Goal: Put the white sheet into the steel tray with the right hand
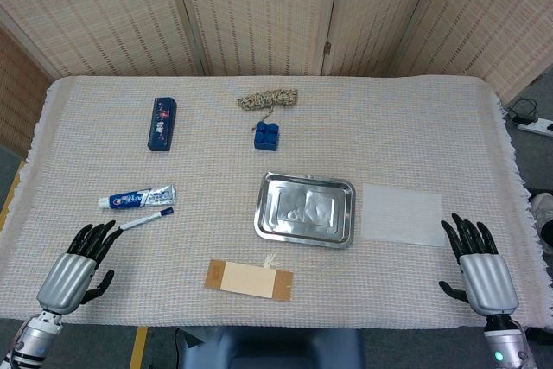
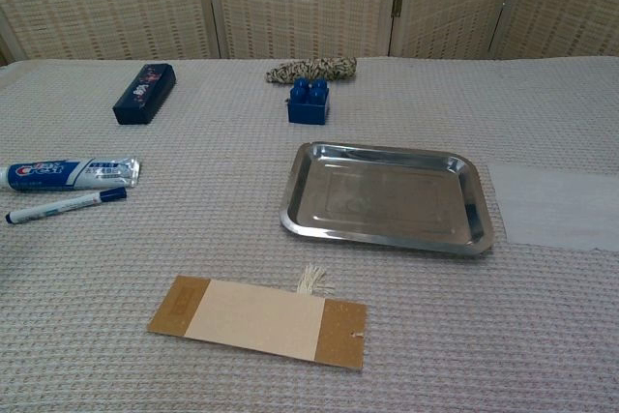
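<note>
The white sheet (image 1: 402,214) lies flat on the cloth, just right of the steel tray (image 1: 306,210); in the chest view the sheet (image 2: 556,207) runs off the right edge beside the empty tray (image 2: 385,198). My right hand (image 1: 478,265) hovers over the table's front right corner, fingers spread, holding nothing, a short way right of and nearer than the sheet. At the front left corner my left hand (image 1: 79,264) is open too. Neither hand shows in the chest view.
A toothpaste tube (image 1: 136,199) and a pen (image 1: 145,219) lie at the left. A dark blue case (image 1: 162,123), a blue brick (image 1: 267,136) and a bundle of twine (image 1: 267,99) sit further back. A brown card (image 1: 249,280) lies in front of the tray.
</note>
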Motion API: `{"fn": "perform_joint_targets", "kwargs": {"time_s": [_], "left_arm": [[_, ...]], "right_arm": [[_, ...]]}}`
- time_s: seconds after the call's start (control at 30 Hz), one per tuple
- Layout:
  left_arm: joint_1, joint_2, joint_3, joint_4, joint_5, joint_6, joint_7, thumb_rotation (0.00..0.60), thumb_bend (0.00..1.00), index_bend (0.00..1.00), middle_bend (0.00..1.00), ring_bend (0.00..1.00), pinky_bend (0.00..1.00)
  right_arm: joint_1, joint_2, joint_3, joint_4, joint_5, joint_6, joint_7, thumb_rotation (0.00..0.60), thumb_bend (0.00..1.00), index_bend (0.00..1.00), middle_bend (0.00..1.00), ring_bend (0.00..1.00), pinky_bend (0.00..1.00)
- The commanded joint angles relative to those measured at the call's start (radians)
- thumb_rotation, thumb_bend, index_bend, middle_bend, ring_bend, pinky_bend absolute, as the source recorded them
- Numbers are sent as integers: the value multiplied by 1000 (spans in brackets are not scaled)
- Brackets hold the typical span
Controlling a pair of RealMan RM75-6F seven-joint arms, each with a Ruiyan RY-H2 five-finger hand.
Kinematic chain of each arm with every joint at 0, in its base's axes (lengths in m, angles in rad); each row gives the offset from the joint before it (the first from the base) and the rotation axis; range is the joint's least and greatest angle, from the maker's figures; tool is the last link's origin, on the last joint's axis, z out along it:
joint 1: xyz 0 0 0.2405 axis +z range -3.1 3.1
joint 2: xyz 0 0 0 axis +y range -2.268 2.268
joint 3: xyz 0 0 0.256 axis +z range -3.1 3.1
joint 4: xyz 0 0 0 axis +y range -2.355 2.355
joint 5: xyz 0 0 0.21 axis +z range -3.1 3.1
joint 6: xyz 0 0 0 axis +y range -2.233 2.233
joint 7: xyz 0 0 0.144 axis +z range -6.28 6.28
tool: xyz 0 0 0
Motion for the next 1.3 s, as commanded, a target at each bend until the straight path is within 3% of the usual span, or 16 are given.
{"fn": "perform_joint_targets", "kwargs": {"time_s": [0.03, 0.27, 0.47, 0.6, 0.87, 1.13, 1.3], "left_arm": [[-2, -2, -3, 4, -8, -7, -1, 600, 525, 0, 0, 0, 0], [-5, -5, -2, -2, -3, -7, -7, 600, 526, 0, 0, 0, 0], [-12, -5, 1, 7, 5, -15, -19, 600, 525, 0, 0, 0, 0], [-9, -2, 4, 1, 5, -11, -16, 600, 527, 0, 0, 0, 0], [-1, 4, 10, -11, 25, 13, -14, 600, 526, 0, 0, 0, 0], [-2, 6, 4, -9, 8, 5, -21, 600, 525, 0, 0, 0, 0], [-4, 6, 1, -6, -4, -5, -23, 600, 525, 0, 0, 0, 0]], "right_arm": [[1, -5, 6, 0, 21, -5, -16, 590, 0, 0, 0, 0, 0], [-4, -4, 8, -2, 34, 1, -16, 589, 0, 0, 0, 0, 0], [-18, -21, 25, 64, 81, 16, -15, 589, 0, 0, 0, 0, 0], [-9, -43, 47, 135, 120, -7, 51, 590, 8, 97, 0, 0, 0], [42, -167, 75, 370, 129, -63, 96, 595, 75, 313, 0, 0, 0], [89, -303, 90, 602, 93, -71, 197, 600, 250, 382, 0, 0, 0], [114, -389, 104, 761, 59, -30, 223, 599, 281, 388, 0, 0, 0]]}}
